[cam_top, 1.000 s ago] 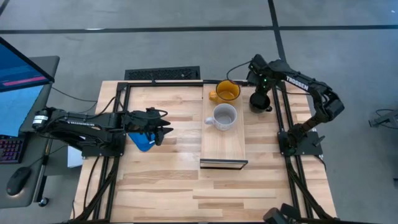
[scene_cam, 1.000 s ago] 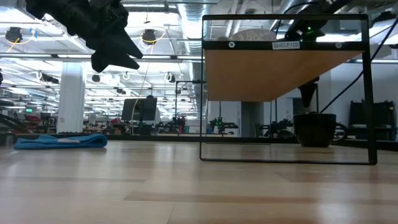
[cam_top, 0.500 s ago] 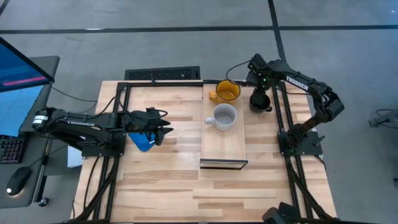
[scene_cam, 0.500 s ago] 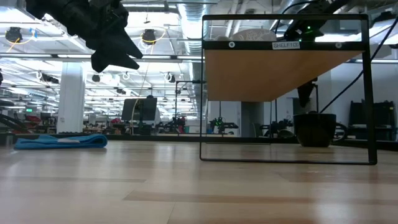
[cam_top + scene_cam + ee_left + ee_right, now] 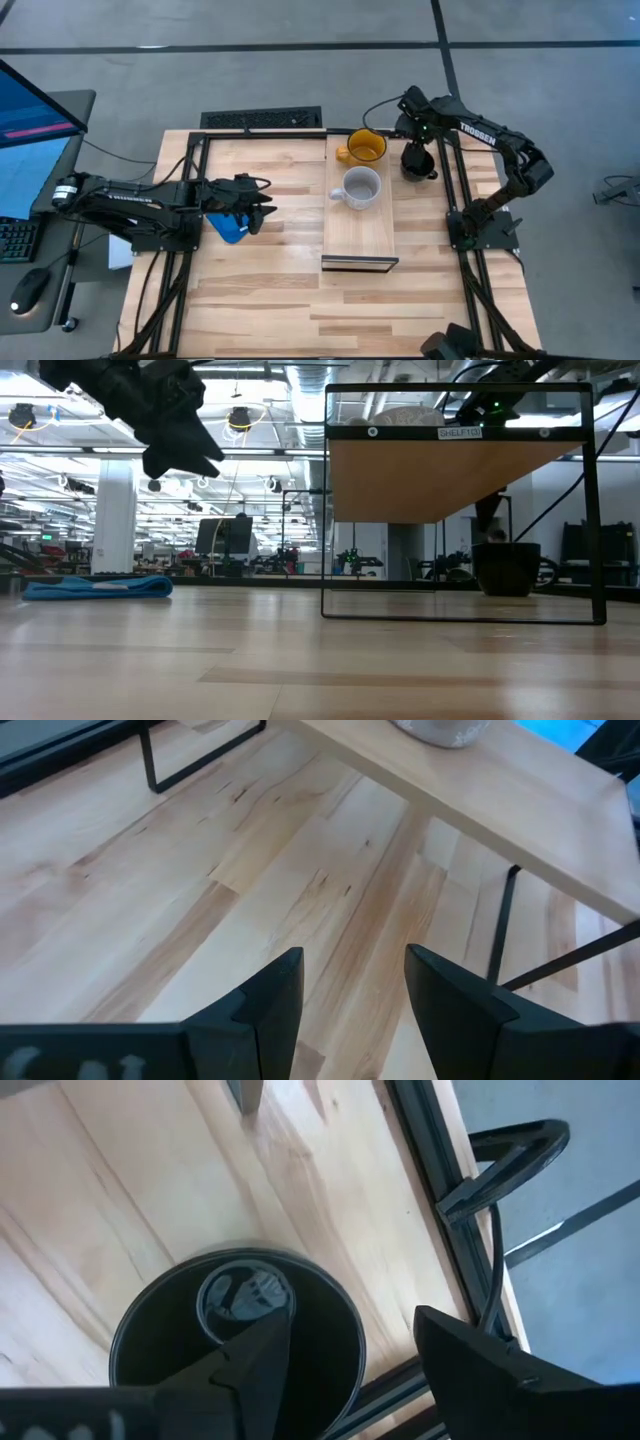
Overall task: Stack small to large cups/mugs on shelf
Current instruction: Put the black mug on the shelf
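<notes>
Shelf (image 5: 361, 236) w/ yellow mug (image 5: 362, 148), white mug (image 5: 359, 188); black mug (image 5: 418, 163) on table (image 5: 260, 290).

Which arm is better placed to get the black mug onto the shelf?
The right. Its open gripper hangs directly over the black mug on the table beside the shelf, one finger above its mouth. The left gripper hovers open on the shelf's other side, near the blue cloth.

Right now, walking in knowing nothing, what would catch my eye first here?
Probably the yellow mug and white mug sitting on the raised shelf. Beside it, the right gripper hangs open over a black mug on the table, while the left gripper waits near a blue cloth.
</notes>
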